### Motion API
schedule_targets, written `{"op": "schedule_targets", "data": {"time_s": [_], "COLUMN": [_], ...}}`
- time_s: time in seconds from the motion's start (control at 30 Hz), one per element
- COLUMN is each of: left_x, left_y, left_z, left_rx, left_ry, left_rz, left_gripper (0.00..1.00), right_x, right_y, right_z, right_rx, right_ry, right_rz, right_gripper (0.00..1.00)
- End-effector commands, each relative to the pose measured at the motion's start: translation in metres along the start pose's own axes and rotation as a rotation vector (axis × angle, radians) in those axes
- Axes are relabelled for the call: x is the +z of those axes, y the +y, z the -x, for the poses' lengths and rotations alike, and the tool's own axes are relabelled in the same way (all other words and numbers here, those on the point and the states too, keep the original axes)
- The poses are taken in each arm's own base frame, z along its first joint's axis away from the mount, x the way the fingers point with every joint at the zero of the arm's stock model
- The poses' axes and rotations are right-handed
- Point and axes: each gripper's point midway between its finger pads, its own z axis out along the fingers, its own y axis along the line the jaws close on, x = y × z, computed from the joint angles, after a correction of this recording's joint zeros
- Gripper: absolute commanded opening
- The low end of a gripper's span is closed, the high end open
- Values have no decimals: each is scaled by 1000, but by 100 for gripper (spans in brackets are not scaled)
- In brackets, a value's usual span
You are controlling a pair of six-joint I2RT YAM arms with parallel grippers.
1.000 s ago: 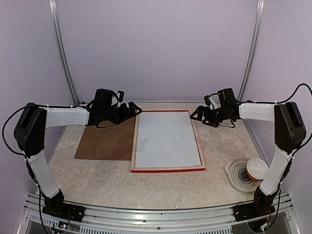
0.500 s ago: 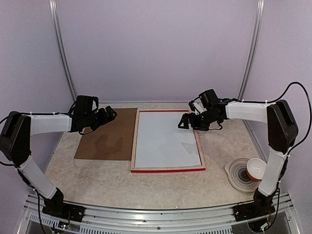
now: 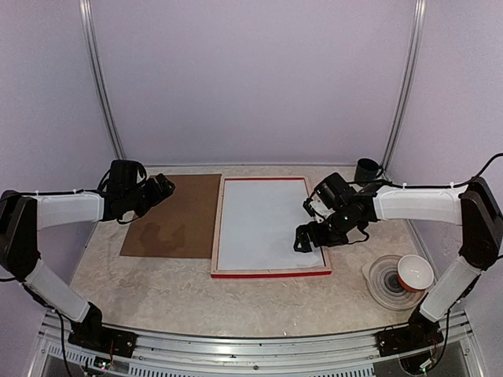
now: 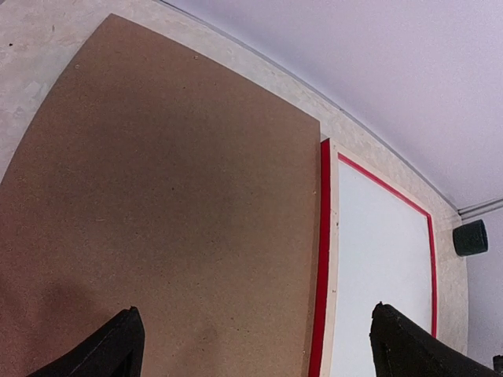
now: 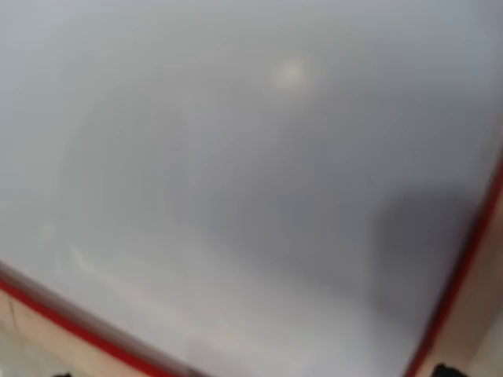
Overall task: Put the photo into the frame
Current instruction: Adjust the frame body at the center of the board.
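1. Nearest, find a red-and-white bowl (image 3: pixel 414 272) resting on a stack of plates (image 3: pixel 385 281), on the table (image 3: pixel 157 287) right of the frame's near corner and apart from it.
2. Next, meet the frame (image 3: pixel 271 273) itself: lies flat at the table's middle, pale wood side up, red showing along the near edge and the inner lip.
3. Inside the frame, see the photo (image 3: pixel 263 212), flat, plain white side up, filling the opening edge to edge.
4. Over the frame's near right corner, spot the right gripper (image 3: pixel 305 239), pointed down at the photo with jaws spread wide and holding nothing. Cannot tell from the blurred wrist view whether the fingertips touch the white surface.
5. Left of the frame, note a brown backing board (image 3: pixel 177 216) flat on the table, its right edge just beside the frame's left rail.
6. Above that board's far part, left of the frame, catch the left gripper (image 3: pixel 167 187), jaws wide apart and empty. See both dark fingers (image 4: pixel 110 353) at the bottom of its wrist view, with the board and the frame's red left edge between them.
7. Farthest, beyond the frame's far right corner, pick out a small black cup (image 3: pixel 366 170) standing near the back wall.
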Motion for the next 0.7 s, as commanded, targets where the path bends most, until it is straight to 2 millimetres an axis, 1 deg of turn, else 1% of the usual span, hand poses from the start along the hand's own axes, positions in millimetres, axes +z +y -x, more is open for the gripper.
{"op": "schedule_targets", "data": {"time_s": [0.0, 0.13, 0.23, 0.47, 0.67], "left_x": [-7, -8, -11, -20, -24], "left_y": [8, 11, 17, 24, 38], "left_z": [9, 6, 7, 4, 3], "left_rx": [-45, -67, -80, -112, -172], "left_ry": [-49, -52, -72, -85, -94], "left_rz": [18, 16, 40, 55, 67], "left_gripper": [99, 99, 99, 99, 99], "right_x": [-8, -5, 2, 11, 21], "right_y": [7, 16, 19, 20, 17], "right_z": [-15, -17, -22, -34, -43], "right_rx": [6, -19, -28, -16, -12], "right_ry": [-3, 4, 22, 41, 70], "right_rz": [25, 28, 23, 24, 20], "right_gripper": [99, 99, 99, 99, 99]}}
